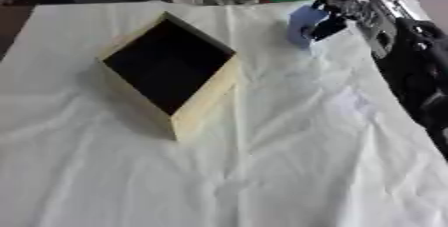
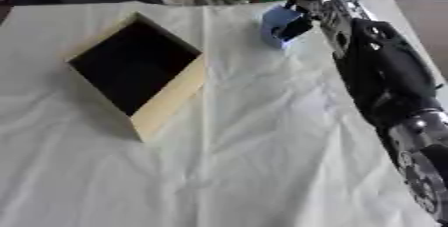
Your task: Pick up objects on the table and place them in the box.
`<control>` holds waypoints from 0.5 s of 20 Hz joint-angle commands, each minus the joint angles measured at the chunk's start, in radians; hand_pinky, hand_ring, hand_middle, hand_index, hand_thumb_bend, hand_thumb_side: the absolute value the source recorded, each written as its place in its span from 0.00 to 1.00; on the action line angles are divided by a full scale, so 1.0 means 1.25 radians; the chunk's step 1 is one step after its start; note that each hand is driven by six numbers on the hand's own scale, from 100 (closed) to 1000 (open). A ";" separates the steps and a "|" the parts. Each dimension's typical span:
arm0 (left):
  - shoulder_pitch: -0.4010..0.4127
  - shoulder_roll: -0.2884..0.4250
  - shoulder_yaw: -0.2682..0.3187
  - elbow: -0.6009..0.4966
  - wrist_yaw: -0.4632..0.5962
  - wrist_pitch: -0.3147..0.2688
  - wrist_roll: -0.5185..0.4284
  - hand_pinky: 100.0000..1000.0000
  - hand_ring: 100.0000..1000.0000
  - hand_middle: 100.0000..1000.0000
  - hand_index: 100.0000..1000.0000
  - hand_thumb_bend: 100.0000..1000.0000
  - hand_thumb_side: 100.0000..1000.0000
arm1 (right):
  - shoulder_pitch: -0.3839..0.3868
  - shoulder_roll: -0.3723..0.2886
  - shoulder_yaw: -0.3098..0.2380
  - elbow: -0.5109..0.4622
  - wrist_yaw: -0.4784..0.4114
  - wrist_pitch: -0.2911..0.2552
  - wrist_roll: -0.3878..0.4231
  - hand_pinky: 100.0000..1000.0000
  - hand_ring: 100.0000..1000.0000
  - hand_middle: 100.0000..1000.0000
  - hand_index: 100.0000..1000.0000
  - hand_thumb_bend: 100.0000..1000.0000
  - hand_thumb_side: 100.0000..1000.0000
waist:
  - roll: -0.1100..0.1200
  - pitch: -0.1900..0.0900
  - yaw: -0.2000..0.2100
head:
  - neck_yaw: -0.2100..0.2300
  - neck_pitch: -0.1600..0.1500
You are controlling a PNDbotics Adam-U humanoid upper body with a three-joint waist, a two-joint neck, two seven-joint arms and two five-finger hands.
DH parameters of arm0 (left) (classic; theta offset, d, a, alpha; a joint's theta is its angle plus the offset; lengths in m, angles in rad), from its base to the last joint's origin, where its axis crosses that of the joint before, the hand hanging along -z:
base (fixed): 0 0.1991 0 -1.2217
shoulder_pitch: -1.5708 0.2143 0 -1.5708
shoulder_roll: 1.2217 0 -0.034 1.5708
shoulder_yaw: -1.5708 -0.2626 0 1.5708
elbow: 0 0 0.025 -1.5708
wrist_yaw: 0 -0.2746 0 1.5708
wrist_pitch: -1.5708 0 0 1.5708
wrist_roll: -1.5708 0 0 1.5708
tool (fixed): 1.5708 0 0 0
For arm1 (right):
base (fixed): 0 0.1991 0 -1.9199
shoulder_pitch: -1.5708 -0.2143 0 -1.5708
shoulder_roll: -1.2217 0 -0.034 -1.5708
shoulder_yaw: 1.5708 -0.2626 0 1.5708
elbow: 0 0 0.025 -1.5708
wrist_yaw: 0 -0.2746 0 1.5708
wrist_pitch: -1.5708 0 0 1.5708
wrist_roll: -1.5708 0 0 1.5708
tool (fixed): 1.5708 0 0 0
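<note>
In the left eye view, the right hand [image 1: 350,13] is reaching in from the upper right, its fingers curling around a pale blue object [image 1: 304,25] at the far side of the table [image 1: 289,161]. A wooden box [image 1: 199,102] is sitting turned at an angle on the wrinkled white cloth [image 1: 105,181], well apart from the blue object, its dark inside showing.

In the right eye view, the black forearm [image 2: 389,78] is stretching along the right edge toward the same held object.
</note>
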 commanded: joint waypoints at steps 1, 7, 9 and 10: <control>-0.004 0.009 0.012 -0.008 0.000 0.000 -0.002 0.65 0.58 0.59 0.70 0.19 0.01 | -0.011 -0.009 0.003 -0.016 -0.008 0.019 -0.043 0.79 0.72 0.41 0.59 0.00 0.10 | 0.000 0.000 0.002 | -0.002 -0.005; -0.004 0.009 0.012 -0.008 -0.001 0.002 -0.005 0.65 0.58 0.59 0.70 0.19 0.01 | -0.012 -0.006 0.007 -0.020 -0.031 0.050 -0.101 0.76 0.68 0.37 0.53 0.00 0.07 | -0.001 -0.001 0.001 | -0.002 -0.003; -0.003 0.009 0.013 -0.008 -0.002 0.002 -0.006 0.65 0.58 0.59 0.70 0.19 0.01 | -0.014 -0.006 0.007 -0.028 -0.041 0.055 -0.109 0.75 0.67 0.36 0.52 0.00 0.07 | -0.002 -0.002 0.002 | -0.002 -0.002; -0.003 0.009 0.013 -0.008 -0.002 0.002 -0.006 0.65 0.58 0.59 0.70 0.19 0.02 | -0.014 -0.006 0.007 -0.032 -0.046 0.057 -0.112 0.75 0.66 0.36 0.52 0.00 0.07 | -0.002 -0.003 0.002 | -0.002 -0.002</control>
